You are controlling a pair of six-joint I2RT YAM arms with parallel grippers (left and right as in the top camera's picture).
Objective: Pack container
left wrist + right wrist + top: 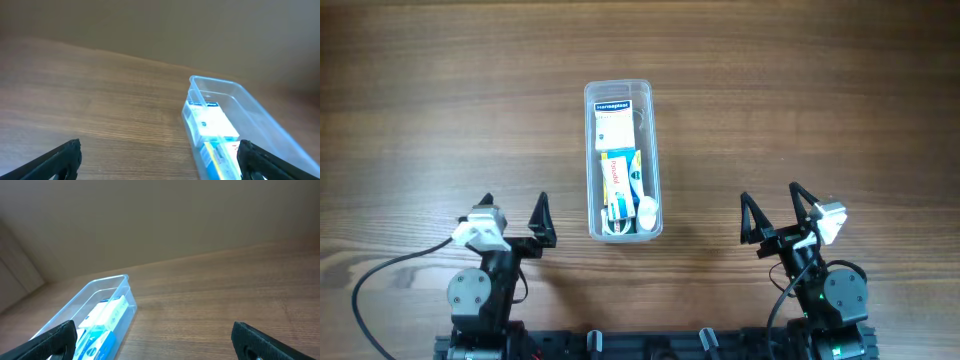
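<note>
The container [588,160], a long clear plastic tub, stands lengthwise at the middle of the wooden table. Inside it lie a white box [613,122] at the far end, a blue and yellow box [621,180] nearer me, and a small white object [647,210] at the near right corner. My left gripper [513,208] rests open near the front left, apart from the tub. On the other side my right gripper [772,204] is open too, with nothing between its fingers. The left wrist view shows the container [250,102] to the right; in the right wrist view the container [75,305] lies left.
A black cable [380,275] loops on the table by the left arm's base. Bare wood surrounds the tub on all sides.
</note>
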